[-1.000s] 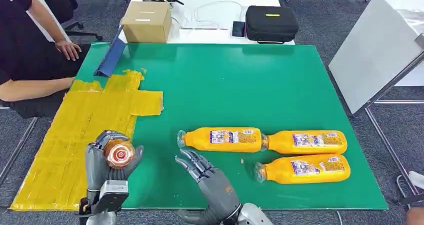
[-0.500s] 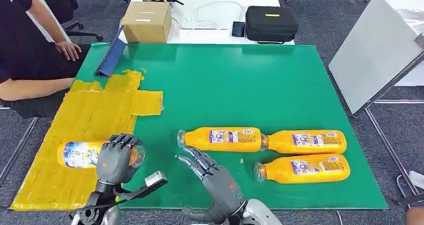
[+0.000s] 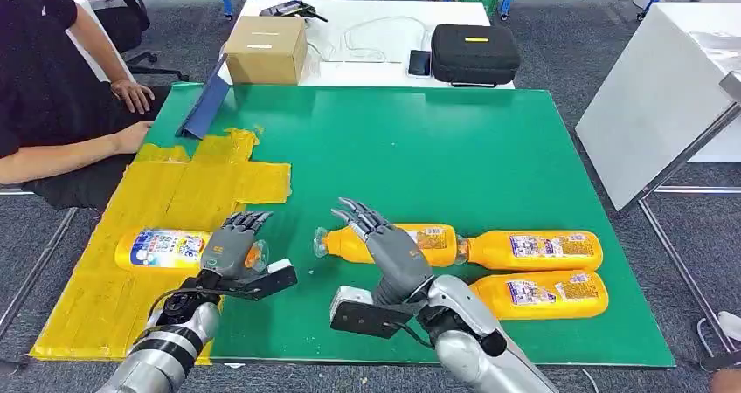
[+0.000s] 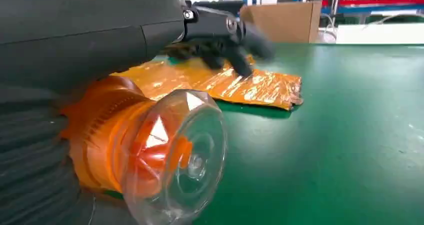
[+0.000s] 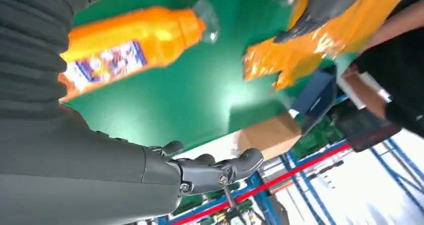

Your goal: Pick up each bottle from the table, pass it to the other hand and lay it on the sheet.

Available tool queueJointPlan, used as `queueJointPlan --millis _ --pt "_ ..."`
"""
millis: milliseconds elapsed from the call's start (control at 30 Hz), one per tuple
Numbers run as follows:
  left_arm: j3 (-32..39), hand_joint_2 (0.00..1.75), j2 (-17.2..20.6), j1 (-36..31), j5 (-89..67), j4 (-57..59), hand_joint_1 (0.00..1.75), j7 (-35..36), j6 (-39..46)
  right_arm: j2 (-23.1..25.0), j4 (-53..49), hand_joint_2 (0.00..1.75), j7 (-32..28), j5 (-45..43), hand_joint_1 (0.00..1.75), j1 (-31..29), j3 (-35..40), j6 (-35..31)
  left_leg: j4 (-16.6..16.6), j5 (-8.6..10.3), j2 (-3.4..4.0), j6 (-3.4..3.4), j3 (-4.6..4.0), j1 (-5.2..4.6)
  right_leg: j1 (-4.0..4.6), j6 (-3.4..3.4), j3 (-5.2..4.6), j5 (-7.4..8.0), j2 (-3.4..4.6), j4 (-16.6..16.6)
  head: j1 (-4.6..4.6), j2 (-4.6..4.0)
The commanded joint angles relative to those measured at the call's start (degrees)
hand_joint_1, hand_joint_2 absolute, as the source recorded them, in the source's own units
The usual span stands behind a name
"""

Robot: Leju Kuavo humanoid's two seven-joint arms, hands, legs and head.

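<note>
1. Your orange bottle lies on its side on the yellow sheet, label up, its clear-capped end toward the sheet's edge by the green mat.
2. Your left hand is over the cap end of that bottle. The left wrist view shows the fingers extended past the bottle rather than wrapped on it; whether the palm presses on it you cannot tell from these pictures.
3. Your right hand is released: fingers spread and raised, holding nothing, poised above the neck end of the nearest waiting bottle.
4. Three more orange bottles lie on their sides on the mat: that one, a second end to end with it on its far right, and a third just beside them, nearer the robot.
5. A person's forearm rests at the table's left edge, beside the sheet.
6. Beyond the mat, a white table carries a cardboard box, a black case, a phone and a white cable.
</note>
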Motion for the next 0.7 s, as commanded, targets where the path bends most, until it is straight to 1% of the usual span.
queueJointPlan --millis 33,67,100,133,167,200,267,300,333,367,400,467,500,533,600,633,667,700 --pt "0.48 0.00 1.07 3.34 1.38 11.05 0.00 -0.50 -3.20 0.99 7.75 1.75 -0.11 -0.15 0.00 -3.66 -0.24 0.47 0.15 0.21 0.22 -0.19 -0.47 0.03 0.03 -0.13 -0.64 0.24 0.35 0.28 0.00 0.00" --pt "1.99 0.00 0.72 3.55 6.50 10.03 0.00 -4.67 -6.58 1.12 10.74 1.75 1.43 0.29 0.00 -6.45 0.34 1.16 0.14 0.22 0.15 -0.18 -0.42 0.02 0.02 -0.11 -0.50 0.18 0.25 0.30 0.00 0.00" --pt "2.91 0.00 0.49 3.84 10.39 8.83 0.00 -7.58 -9.19 1.80 14.08 1.75 1.82 0.24 0.00 -8.97 0.21 1.40 0.09 0.43 0.29 -0.29 -0.65 0.07 0.06 -0.14 -0.83 0.38 0.43 0.26 -0.02 0.02" --pt "2.89 0.00 0.46 4.26 12.96 7.20 0.00 -9.17 -11.25 2.59 17.69 1.75 2.17 0.05 0.00 -11.45 -0.08 1.82 0.08 0.47 0.32 -0.37 -0.69 0.08 0.07 -0.18 -0.91 0.40 0.45 0.28 0.02 0.00" --pt "3.87 0.00 0.19 4.68 18.84 4.67 0.00 -12.95 -16.18 3.84 23.32 1.75 2.46 -1.21 0.00 -15.25 -0.73 3.08 0.04 0.50 0.41 -0.41 -0.75 0.11 0.09 -0.23 -1.04 0.46 0.55 0.26 -0.02 0.00" --pt "3.71 0.00 0.36 5.14 22.30 2.34 0.00 -14.71 -19.71 4.75 27.83 1.75 2.44 -1.50 0.00 -18.22 -1.00 3.74 0.01 0.70 0.58 -0.56 -0.84 0.09 0.08 -0.25 -1.12 0.56 0.73 0.27 -0.02 0.00" --pt "3.50 0.00 0.80 6.29 30.16 -2.82 0.00 -16.41 -26.78 6.83 36.35 1.75 1.42 -2.76 0.00 -22.86 -2.25 4.69 -0.01 0.82 0.52 -0.35 -0.59 0.06 0.05 -0.24 -0.90 0.69 0.60 0.32 -0.02 0.00" --pt "2.95 0.00 1.63 7.69 34.94 -6.77 0.00 -17.10 -30.38 8.10 41.01 1.75 0.67 -2.44 0.00 -25.30 -2.26 4.68 0.04 0.88 0.64 -0.41 -0.92 0.09 0.09 -0.27 -1.24 0.79 0.76 0.38 -0.02 0.00" --pt "3.01 0.00 2.16 8.48 37.83 -8.64 0.00 -17.65 -32.82 8.92 42.91 1.75 0.36 -2.51 0.00 -26.17 -2.48 4.65 -0.09 0.97 0.50 -0.38 -0.61 0.03 0.02 -0.28 -1.00 0.86 0.60 0.28 0.00 0.00" --pt "3.33 0.00 3.25 10.36 42.72 -12.34 0.00 -18.31 -36.18 10.59 46.42 1.75 -0.31 -2.39 0.00 -27.69 -2.39 4.63 -0.03 0.98 0.44 -0.31 -0.61 0.07 0.04 -0.19 -0.93 0.89 0.52 0.30 0.00 0.00" --pt "3.71 0.00 4.38 12.19 46.96 -15.58 0.00 -18.48 -39.66 12.32 49.31 1.75 -0.47 -2.27 0.00 -28.84 -2.16 4.66 -0.03 1.01 0.68 -0.38 -0.82 0.15 0.12 -0.24 -1.21 1.04 0.82 0.25 0.00 0.00" --pt "4.55 0.00 5.40 14.52 51.65 -19.87 0.00 -18.25 -43.49 14.40 52.49 1.75 -0.26 -2.12 0.00 -30.05 -1.76 4.53 -0.04 0.90 0.62 -0.32 -0.62 0.09 0.06 -0.18 -0.94 0.92 0.70 0.28 0.02 0.00" --pt "5.36 0.00 5.19 15.41 55.05 -21.92 0.00 -17.47 -46.57 15.11 53.68 1.75 -0.17 -2.22 0.00 -30.28 -1.62 4.21 -0.08 0.89 0.80 -0.39 -0.71 0.13 0.10 -0.20 -1.01 1.02 0.91 0.21 0.04 0.00" --pt "5.53 0.00 4.71 15.82 56.34 -23.69 0.00 -17.24 -47.39 15.01 53.98 1.75 -0.09 -2.25 0.00 -30.19 -1.47 4.07 -0.13 0.86 0.77 -0.36 -0.66 0.12 0.09 -0.18 -0.52 1.27 0.82 0.16 0.00 0.00" --pt "5.02 0.00 2.33 15.55 60.60 -26.90 0.00 -15.22 -50.36 12.99 53.36 1.75 -0.17 -2.37 0.00 -29.10 -1.47 3.83 0.00 0.90 0.53 -0.28 -0.79 0.11 0.09 -0.26 -0.59 1.18 0.44 0.25 0.02 0.00" --pt "4.33 0.00 1.35 15.25 61.11 -27.92 0.00 -14.64 -50.17 11.86 53.07 1.75 -0.46 -2.31 0.00 -28.52 -1.51 3.64 0.06 0.93 0.40 -0.35 -1.04 0.17 0.14 -0.30 -0.82 1.19 0.37 0.28 0.00 0.00" --pt "3.71 0.00 0.75 15.03 61.48 -28.76 0.00 -13.21 -49.67 11.03 52.80 1.75 -1.15 -2.33 0.00 -28.02 -1.61 3.54 0.08 0.95 0.28 -0.28 -1.13 0.19 0.15 -0.25 -1.00 1.16 0.18 0.24 -0.02 0.02" --pt "3.71 0.00 0.75 15.03 61.48 -28.76 0.00 -13.21 -49.67 11.03 52.80 1.75 -1.15 -2.33 0.00 -28.02 -1.61 3.54 0.18 0.95 0.14 -0.34 -1.30 0.25 0.19 -0.28 -1.57 1.13 0.10 0.30 0.02 0.00"
